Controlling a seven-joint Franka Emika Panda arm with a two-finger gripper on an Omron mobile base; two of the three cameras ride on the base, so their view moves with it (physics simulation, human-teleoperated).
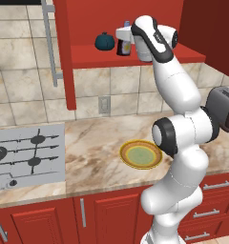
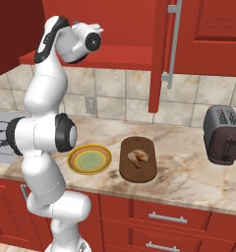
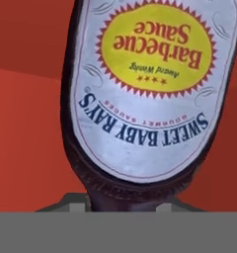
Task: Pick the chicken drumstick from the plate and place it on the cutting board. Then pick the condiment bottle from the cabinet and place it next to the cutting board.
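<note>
On the near part of the marble surface (image 2: 189, 172) the plate (image 2: 89, 159) lies flat with its greenish centre bare, and just to its right, apart from it, lies the cutting board (image 2: 138, 158), a dark oval. The chicken drumstick (image 2: 137, 156) rests on the middle of that board. Farther right on the surface, near the wall, stands a dark toaster (image 2: 223, 134), and at the far left is a grey stove top (image 1: 28, 155) with black burners. Beyond and above, the cabinet (image 1: 111, 56) shows its open red shelf, where a round teal pumpkin-shaped object (image 1: 105, 41) sits to the left of the condiment bottle (image 1: 124, 46). The arm reaches up to this shelf, and its gripper (image 1: 127, 37) is right at the bottle. From the hand camera the bottle's label, a yellow sunburst on silver-white, appears upside down and very close, with the dark glass body between the two pale finger tips (image 3: 73, 203) at the bottom edge. Whether the jaws are already clenched on the bottle or merely stand on either side of it, the pictures do not show.
</note>
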